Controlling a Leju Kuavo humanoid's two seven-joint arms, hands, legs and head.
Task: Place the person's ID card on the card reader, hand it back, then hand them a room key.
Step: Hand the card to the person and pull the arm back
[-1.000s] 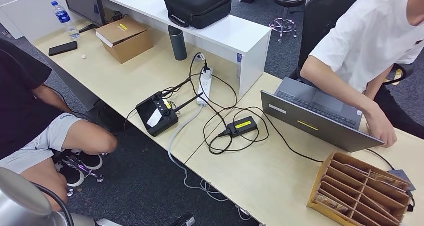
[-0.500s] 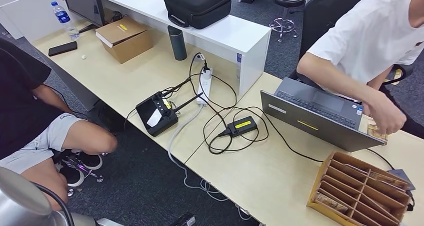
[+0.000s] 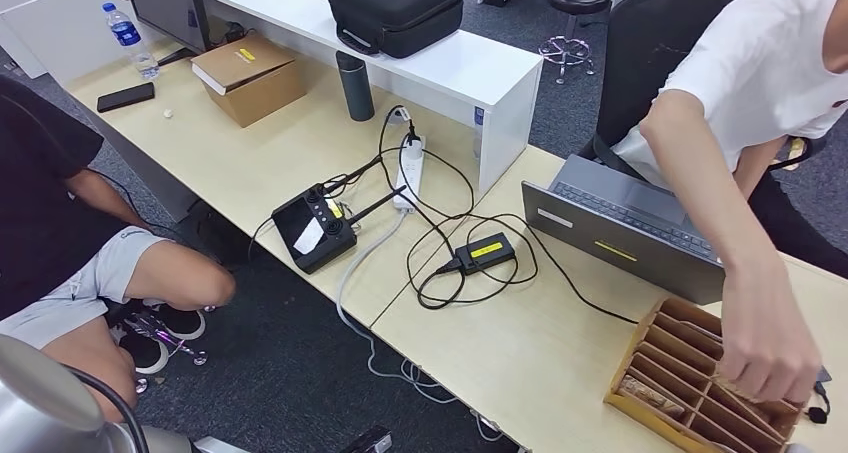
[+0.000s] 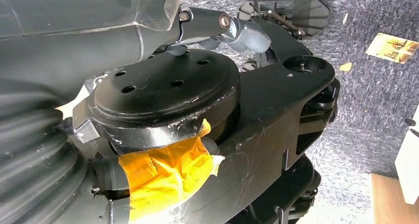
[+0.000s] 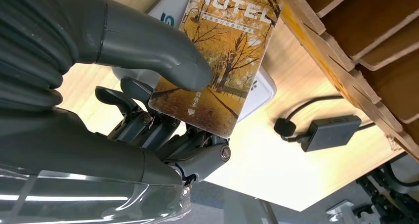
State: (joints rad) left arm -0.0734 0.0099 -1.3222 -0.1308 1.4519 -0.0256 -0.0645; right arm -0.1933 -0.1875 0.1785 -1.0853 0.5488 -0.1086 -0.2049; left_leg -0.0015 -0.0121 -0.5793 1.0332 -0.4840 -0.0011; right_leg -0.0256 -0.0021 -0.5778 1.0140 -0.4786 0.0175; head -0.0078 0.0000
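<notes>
text: "MOTEL" | on: card in right robot hand

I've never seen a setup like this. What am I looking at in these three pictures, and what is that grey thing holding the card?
A two-armed humanoid robot took them. One looks down from its head at a desk with a laptop and a wooden slotted card box, into which a person's hand reaches. The others come from wrist cameras. The grey thing is the robot's right hand, pinching a hotel key card printed with autumn trees, over a white device, probably the card reader. The left wrist camera shows another card on the floor.
</notes>
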